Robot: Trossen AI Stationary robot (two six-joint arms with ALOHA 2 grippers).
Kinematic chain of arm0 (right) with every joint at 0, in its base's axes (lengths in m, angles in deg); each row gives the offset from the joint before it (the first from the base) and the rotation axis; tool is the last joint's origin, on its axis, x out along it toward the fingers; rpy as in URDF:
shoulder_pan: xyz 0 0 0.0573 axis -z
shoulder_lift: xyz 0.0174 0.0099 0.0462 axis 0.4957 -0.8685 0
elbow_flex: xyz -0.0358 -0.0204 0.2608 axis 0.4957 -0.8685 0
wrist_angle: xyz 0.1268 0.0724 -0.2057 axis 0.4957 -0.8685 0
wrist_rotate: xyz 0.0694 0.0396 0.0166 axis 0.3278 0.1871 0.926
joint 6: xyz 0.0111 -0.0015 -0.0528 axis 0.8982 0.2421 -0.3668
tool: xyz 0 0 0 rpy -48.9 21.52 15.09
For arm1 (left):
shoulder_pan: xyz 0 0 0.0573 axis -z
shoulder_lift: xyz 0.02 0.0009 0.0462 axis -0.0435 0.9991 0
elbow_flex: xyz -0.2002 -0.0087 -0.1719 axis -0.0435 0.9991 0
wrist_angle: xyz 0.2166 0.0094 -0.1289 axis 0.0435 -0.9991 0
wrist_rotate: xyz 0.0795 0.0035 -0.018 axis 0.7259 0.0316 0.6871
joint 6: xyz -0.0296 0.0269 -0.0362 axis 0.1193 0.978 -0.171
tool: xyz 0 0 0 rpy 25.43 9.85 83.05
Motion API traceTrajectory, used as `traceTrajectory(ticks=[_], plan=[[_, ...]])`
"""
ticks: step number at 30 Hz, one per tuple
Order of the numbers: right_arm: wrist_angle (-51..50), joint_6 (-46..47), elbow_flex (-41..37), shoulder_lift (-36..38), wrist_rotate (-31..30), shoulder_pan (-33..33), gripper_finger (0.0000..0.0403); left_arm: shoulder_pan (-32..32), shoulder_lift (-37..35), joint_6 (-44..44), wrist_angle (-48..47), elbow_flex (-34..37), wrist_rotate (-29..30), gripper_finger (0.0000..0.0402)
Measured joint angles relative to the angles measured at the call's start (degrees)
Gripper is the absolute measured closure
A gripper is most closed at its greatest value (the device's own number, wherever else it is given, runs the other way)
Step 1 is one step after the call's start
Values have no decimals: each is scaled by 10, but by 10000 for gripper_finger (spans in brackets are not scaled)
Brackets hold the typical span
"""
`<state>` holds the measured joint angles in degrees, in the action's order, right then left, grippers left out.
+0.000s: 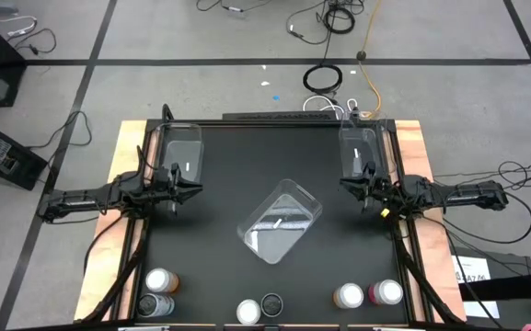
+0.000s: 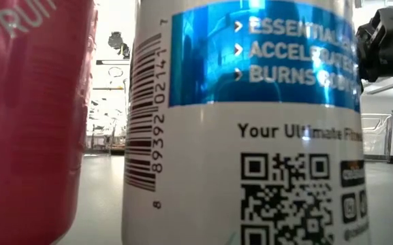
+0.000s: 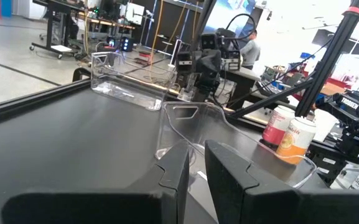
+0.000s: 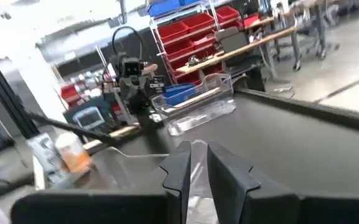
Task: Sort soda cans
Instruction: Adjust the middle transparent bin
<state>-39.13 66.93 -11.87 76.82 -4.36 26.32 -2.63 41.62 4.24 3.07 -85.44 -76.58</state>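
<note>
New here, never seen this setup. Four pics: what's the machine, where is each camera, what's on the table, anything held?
It is a two-armed robot at a black table. The overhead picture shows the left gripper and right gripper parked at opposite sides, both slightly open and holding nothing. Two pictures come from cameras on the wrists, looking past each arm's own dark fingers. The fourth sits at table height, nearly blocked by a white-and-blue can.

On the table: three clear bins, one tilted in the middle, one by each gripper. Six soda cans stand along the near edge in three pairs, none sorted yet.
</note>
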Motion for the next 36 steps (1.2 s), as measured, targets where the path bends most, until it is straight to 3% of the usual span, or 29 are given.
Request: traceTrajectory(ticks=[5, 11, 15, 19, 23, 28, 33, 36], plan=[[35, 40, 0, 0, -1, 0, 355, 0, 0, 0, 0, 0, 0, 338], [67, -23, 10, -31, -18, 4, 355, 0, 0, 0, 0, 0, 0, 338], [64, -52, 66, -104, -54, 4, 363, 0, 0, 0, 0, 0, 0, 338], [48, -118, 157, -222, -134, 4, 377, 0, 0, 0, 0, 0, 0, 338], [-85, -125, 271, -353, -225, 12, 393, 0, 0, 0, 0, 0, 0, 338], [-290, 40, 415, -496, -258, 47, 397, 0, 0, 0, 0, 0, 0, 338], [-486, 203, 529, -584, -251, 94, 376, 0, 0, 0, 0, 0, 0, 338], [-556, 239, 571, -607, -217, 120, 354, 0, 0, 0, 0, 0, 0, 338]])
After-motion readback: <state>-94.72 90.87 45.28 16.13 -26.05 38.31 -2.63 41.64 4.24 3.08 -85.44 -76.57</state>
